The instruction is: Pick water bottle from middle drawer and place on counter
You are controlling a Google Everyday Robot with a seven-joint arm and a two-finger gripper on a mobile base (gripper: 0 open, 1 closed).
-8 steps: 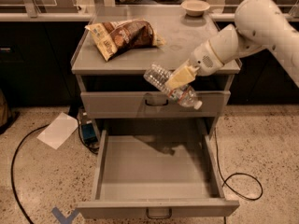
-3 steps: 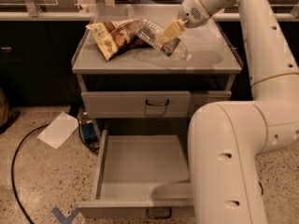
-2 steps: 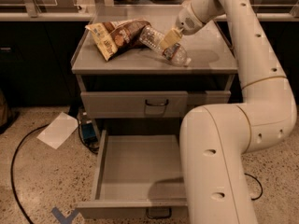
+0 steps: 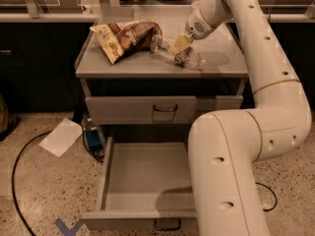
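The water bottle [image 4: 189, 59] is clear and ribbed and lies tilted on its side on the grey counter [image 4: 221, 58], just right of a snack bag. My gripper [image 4: 179, 44] reaches down from the upper right, and its yellowish fingers are shut around the bottle's middle. The bottle's lower end touches the counter top. The middle drawer [image 4: 142, 181] is pulled open below and its bare floor holds nothing. My white arm covers the drawer's right side.
A brown and yellow snack bag [image 4: 125, 37] lies on the counter's left half. The drawer above [image 4: 147, 109] is closed. On the floor lie a white paper [image 4: 61, 136], a black cable [image 4: 19, 181] and a blue tape mark [image 4: 69, 227].
The gripper carried the bottle up from in front of the cabinet onto the counter, then lowered it slightly toward the front until it rests on the top.
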